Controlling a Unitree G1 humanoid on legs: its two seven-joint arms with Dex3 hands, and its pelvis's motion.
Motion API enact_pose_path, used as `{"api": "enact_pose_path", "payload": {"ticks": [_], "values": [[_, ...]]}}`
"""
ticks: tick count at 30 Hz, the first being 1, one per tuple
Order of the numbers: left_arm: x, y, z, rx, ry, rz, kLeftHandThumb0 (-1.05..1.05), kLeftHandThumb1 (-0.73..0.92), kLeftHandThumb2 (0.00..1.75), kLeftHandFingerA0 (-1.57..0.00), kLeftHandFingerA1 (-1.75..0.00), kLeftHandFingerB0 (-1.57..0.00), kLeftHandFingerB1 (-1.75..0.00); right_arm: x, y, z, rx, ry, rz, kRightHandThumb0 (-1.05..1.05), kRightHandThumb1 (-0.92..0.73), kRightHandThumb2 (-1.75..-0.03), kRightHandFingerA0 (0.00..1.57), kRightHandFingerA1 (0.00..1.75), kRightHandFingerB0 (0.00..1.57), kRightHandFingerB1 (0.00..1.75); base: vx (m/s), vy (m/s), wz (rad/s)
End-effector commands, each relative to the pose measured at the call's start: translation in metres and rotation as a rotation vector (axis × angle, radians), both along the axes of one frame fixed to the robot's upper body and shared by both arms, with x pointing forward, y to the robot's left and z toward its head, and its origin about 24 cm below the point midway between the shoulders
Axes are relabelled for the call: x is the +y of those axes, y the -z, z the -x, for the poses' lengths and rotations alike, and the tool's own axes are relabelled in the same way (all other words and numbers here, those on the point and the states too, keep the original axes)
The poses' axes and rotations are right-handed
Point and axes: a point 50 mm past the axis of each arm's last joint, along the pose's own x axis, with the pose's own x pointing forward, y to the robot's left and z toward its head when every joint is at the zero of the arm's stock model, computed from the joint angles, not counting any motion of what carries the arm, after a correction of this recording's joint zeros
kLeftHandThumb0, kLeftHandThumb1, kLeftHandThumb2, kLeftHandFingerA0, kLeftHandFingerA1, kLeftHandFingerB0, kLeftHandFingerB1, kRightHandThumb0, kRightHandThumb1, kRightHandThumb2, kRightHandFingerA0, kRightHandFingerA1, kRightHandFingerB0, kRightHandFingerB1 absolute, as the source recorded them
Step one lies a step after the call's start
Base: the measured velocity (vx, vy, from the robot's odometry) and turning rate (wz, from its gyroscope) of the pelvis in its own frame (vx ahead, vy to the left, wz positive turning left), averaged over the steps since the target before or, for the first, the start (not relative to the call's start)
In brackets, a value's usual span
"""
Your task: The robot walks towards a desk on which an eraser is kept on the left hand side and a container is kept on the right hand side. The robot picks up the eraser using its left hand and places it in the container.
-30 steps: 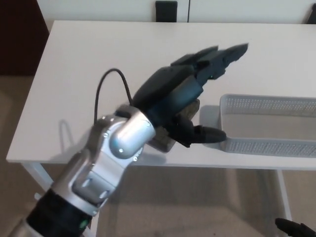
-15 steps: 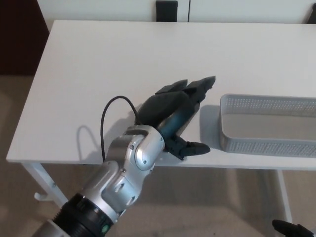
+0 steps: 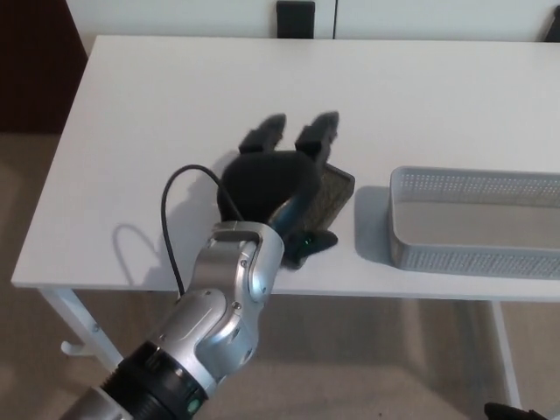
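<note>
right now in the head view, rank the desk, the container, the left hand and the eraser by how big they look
1. desk, by far the largest.
2. container.
3. left hand; it sits nearer the camera, so its place against the container is unsure.
4. eraser, smallest, though the hand covers part of it.

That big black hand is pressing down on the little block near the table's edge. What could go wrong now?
The eraser is mostly hidden under the left robot hand, so a poor grip could go unnoticed. It lies close to the table front edge; a nudge might push it off. The container wall stands close by, and a low carry might bump it.
</note>
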Motion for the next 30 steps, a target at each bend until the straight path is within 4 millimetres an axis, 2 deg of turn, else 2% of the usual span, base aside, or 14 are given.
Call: {"api": "enact_pose_path", "payload": {"ticks": [1, 8, 9, 10, 11, 14, 16, 17, 19, 21, 22, 25, 26, 30], "values": [[0.011, -0.006, -0.002, -0.138, -0.133, -0.117, -0.66, 0.42, 0.75, 0.00, -0.05, -0.02, -0.12, -0.009, -0.002, 0.003, 0.002, -0.021, 0.053, -0.33, -0.47, -0.54, 0.73, 0.61, 0.40, 0.43, 0.00, 0.000, 0.00], [0.004, 0.018, 0.003, -0.056, -0.147, -0.103, -0.65, 0.41, 0.73, 0.00, 0.00, -0.04, -0.11, -0.010, -0.004, 0.000, -0.014, -0.021, 0.042, -0.35, -0.45, -0.53, 0.73, 0.60, 0.40, 0.43, 0.00, 0.000, 0.00], [0.003, 0.020, 0.003, -0.048, -0.152, -0.115, -0.65, 0.41, 0.74, 0.00, 0.00, -0.04, -0.11, -0.010, -0.004, -0.002, -0.010, -0.020, 0.054, -0.44, -0.36, -0.69, 0.70, 0.66, 0.36, 0.50, 0.00, 0.000, 0.00], [0.002, 0.020, 0.003, -0.049, -0.154, -0.117, -0.65, 0.41, 0.74, 0.00, 0.00, -0.04, -0.11, -0.010, -0.005, -0.002, -0.011, -0.020, 0.055, -0.44, -0.36, -0.69, 0.70, 0.66, 0.36, 0.50, 0.00, 0.000, 0.00], [0.001, 0.024, 0.004, -0.039, -0.147, -0.123, -0.68, 0.42, 0.74, 0.00, 0.00, -0.02, -0.07, -0.010, -0.005, -0.003, -0.014, -0.018, 0.040, -0.34, -0.46, -0.54, 0.73, 0.58, 0.39, 0.42, 0.00, 0.000, 0.00], [-0.005, 0.036, 0.010, 0.005, -0.139, -0.134, -0.72, 0.44, 0.76, 0.00, 0.00, -0.01, -0.05, -0.010, -0.006, -0.003, -0.013, -0.031, 0.045, -0.36, -0.47, -0.54, 0.73, 0.56, 0.39, 0.41, 0.00, 0.000, 0.00], [-0.007, 0.037, 0.011, 0.016, -0.138, -0.143, -0.72, 0.44, 0.76, 0.00, 0.00, -0.01, -0.05, -0.010, -0.006, -0.003, -0.010, -0.035, 0.046, -0.36, -0.47, -0.54, 0.73, 0.56, 0.39, 0.41, 0.00, 0.000, 0.00], [-0.010, 0.037, 0.012, 0.032, -0.127, -0.128, -0.65, 0.41, 0.76, 0.00, -0.09, -0.02, -0.14, -0.010, -0.007, -0.003, -0.009, -0.042, 0.049, -0.37, -0.48, -0.54, 0.72, 0.56, 0.38, 0.41, 0.00, 0.000, 0.00], [-0.014, 0.038, 0.014, 0.034, -0.115, -0.123, -0.60, 0.38, 0.77, 0.00, -0.18, -0.01, -0.19, -0.010, -0.007, -0.003, -0.005, -0.048, 0.053, -0.36, -0.48, -0.54, 0.73, 0.56, 0.38, 0.41, 0.00, 0.000, 0.00], [-0.016, 0.038, 0.014, 0.039, -0.108, -0.119, -0.61, 0.39, 0.77, 0.00, -0.16, 0.00, -0.16, -0.010, -0.006, -0.003, 0.002, -0.047, 0.048, -0.34, -0.48, -0.54, 0.70, 0.55, 0.37, 0.41, 0.00, 0.000, 0.00], [-0.018, 0.038, 0.015, 0.040, -0.106, -0.114, -0.63, 0.40, 0.76, 0.00, -0.10, 0.00, -0.13, -0.010, -0.006, -0.003, 0.004, -0.052, 0.043, -0.41, -0.38, -0.68, 0.64, 0.62, 0.31, 0.48, 0.00, 0.000, 0.00], [-0.019, 0.038, 0.015, 0.033, -0.100, -0.114, -0.68, 0.42, 0.76, 0.00, -0.04, 0.00, -0.09, -0.011, -0.006, -0.003, 0.008, -0.055, 0.031, -0.42, -0.38, -0.68, 0.62, 0.62, 0.30, 0.48, 0.00, 0.000, 0.00], [-0.019, 0.037, 0.015, 0.033, -0.098, -0.119, -0.69, 0.43, 0.76, 0.00, -0.04, 0.00, -0.08, -0.012, -0.006, -0.003, 0.011, -0.061, 0.033, -0.36, -0.48, -0.54, 0.66, 0.54, 0.35, 0.40, 0.00, 0.000, 0.00], [-0.018, 0.040, 0.016, 0.053, -0.101, -0.114, -0.59, 0.38, 0.75, 0.00, -0.16, 0.00, -0.16, -0.011, -0.005, -0.002, 0.027, -0.079, 0.040, -0.35, -0.48, -0.54, 0.66, 0.55, 0.33, 0.40, 0.00, 0.000, 0.00]]}}
